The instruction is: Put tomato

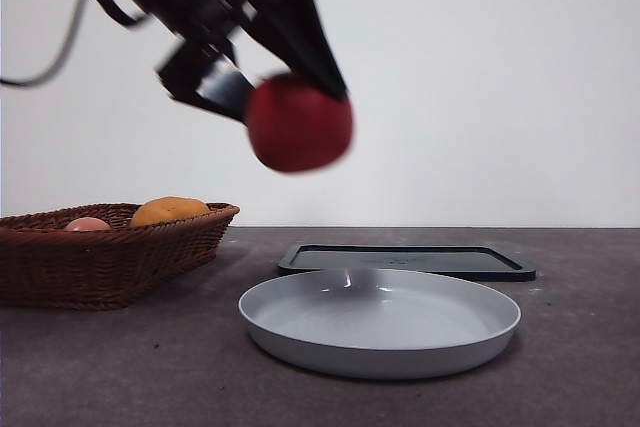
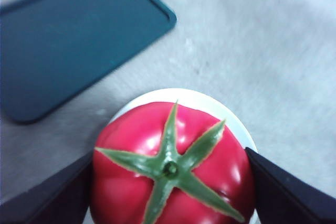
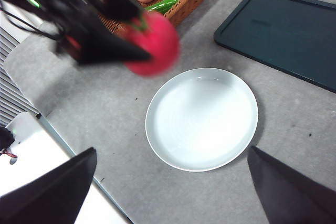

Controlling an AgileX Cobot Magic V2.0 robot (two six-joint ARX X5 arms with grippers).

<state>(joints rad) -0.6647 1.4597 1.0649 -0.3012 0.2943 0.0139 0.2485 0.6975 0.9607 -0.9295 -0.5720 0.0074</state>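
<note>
The glossy red tomato (image 1: pixel 298 123) hangs in the air, held by my left gripper (image 1: pixel 290 112), above the left rim of the white plate (image 1: pixel 380 322). In the left wrist view the tomato (image 2: pixel 173 166) with its green stem fills the space between the two black jaws, which press on its sides, with the plate (image 2: pixel 210 100) showing just beneath it. From the right wrist view, the tomato (image 3: pixel 152 43) and the left arm hover beside the plate (image 3: pixel 202 119). My right gripper (image 3: pixel 170 192) is open, high above the table and holding nothing.
A wicker basket (image 1: pixel 100 247) at the left holds an orange-yellow fruit (image 1: pixel 168 210), a pale pink egg (image 1: pixel 88 224) and a green vegetable (image 3: pixel 165 2). A dark tray (image 1: pixel 410 260) lies behind the plate.
</note>
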